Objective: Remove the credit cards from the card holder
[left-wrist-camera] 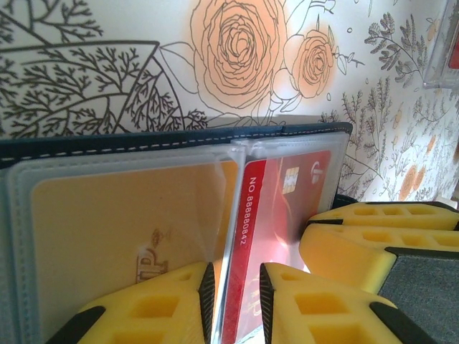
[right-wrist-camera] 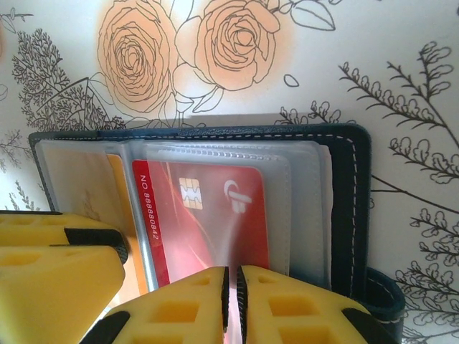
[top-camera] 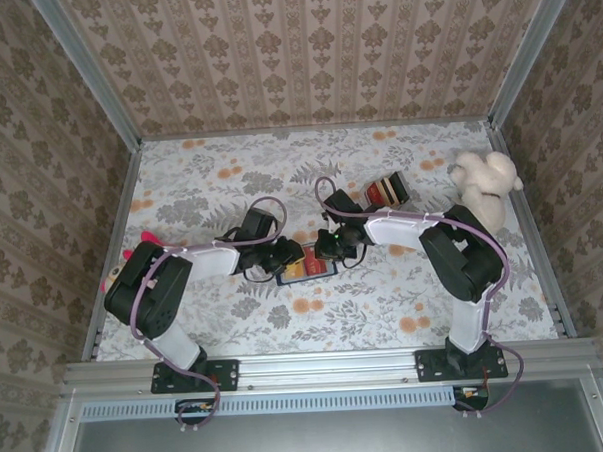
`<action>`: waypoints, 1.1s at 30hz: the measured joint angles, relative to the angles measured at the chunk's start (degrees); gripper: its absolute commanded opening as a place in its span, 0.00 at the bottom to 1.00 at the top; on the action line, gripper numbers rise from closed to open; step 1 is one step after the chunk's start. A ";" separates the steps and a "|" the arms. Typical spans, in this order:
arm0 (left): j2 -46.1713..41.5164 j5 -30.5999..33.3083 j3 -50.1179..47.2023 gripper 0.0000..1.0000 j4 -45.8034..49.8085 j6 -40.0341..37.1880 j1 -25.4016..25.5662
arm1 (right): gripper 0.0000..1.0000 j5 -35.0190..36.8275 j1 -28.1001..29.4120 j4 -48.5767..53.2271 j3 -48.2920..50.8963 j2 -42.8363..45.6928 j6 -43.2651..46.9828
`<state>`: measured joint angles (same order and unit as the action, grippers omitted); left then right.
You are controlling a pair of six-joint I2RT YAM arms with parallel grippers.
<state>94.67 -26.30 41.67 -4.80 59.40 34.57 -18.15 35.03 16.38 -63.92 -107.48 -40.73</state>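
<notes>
Here the left gripper (left-wrist-camera: 237, 283) straddles an upright clear sleeve (left-wrist-camera: 228, 208) of the card holder (right-wrist-camera: 344, 179), which lies open near the middle of the table (top-camera: 385, 302). The right gripper (right-wrist-camera: 231, 279) is pressed almost together at the near edge of the red card (right-wrist-camera: 215, 208); whether it grips anything is unclear. Beyond, toward the far right corner, sit a striped block (top-camera: 387, 191) and a plush toy (top-camera: 485, 183).
</notes>
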 measured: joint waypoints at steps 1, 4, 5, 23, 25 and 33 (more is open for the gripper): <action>0.00 0.02 0.00 0.27 0.00 0.00 0.00 | 0.15 -0.02 -0.07 -0.07 0.02 -0.02 -0.02; 0.02 0.02 0.00 0.28 0.02 0.00 0.00 | 0.15 -0.61 -0.39 -1.25 0.63 -0.09 -0.26; 0.11 0.02 0.00 0.28 0.00 0.00 0.00 | 0.15 -1.20 -0.63 -1.81 0.94 -0.09 -0.44; -0.66 0.79 0.02 0.26 1.62 -0.59 -0.17 | 0.14 -3.85 -2.12 -6.71 4.42 0.92 -2.64; -0.66 0.35 0.02 0.25 1.14 -0.55 -0.17 | 0.14 -4.48 -2.32 -7.26 4.70 0.92 -3.06; -0.68 -0.20 0.13 0.24 1.03 -1.16 -0.07 | 0.14 -5.22 -2.62 -8.13 5.22 0.92 -3.45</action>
<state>94.00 -26.50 41.80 -3.77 58.24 34.50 -23.38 32.40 8.25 -58.70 -106.56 -44.18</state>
